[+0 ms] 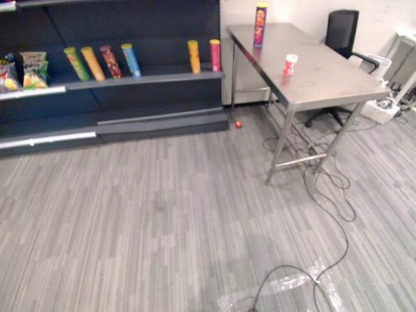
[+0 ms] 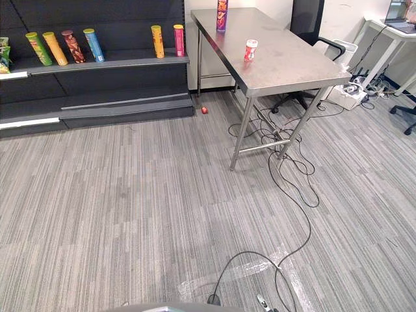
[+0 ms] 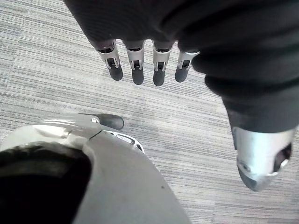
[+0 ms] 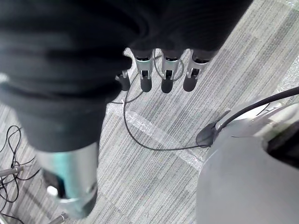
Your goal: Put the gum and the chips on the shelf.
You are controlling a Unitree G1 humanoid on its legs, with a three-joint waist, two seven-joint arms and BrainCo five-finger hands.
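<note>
A tall purple chips can (image 1: pixel 260 25) stands upright at the far end of the steel table (image 1: pixel 325 81). Nearer on the same table stands a small red-and-white gum bottle (image 1: pixel 290 65). The dark shelf (image 1: pixel 149 78) runs along the wall to the table's left. My left hand (image 3: pixel 137 65) hangs over the carpet with straight fingers and holds nothing. My right hand (image 4: pixel 145 77) also hangs over the carpet, fingers straight and empty. Both hands are well away from the table and the shelf.
Several chip cans (image 1: pixel 104 62) and snack bags (image 1: pixel 32 68) stand on the shelf board. A small red ball (image 1: pixel 238 123) lies on the floor by the shelf's corner. Cables (image 1: pixel 318 169) trail under the table. A black office chair (image 1: pixel 344 32) stands behind it.
</note>
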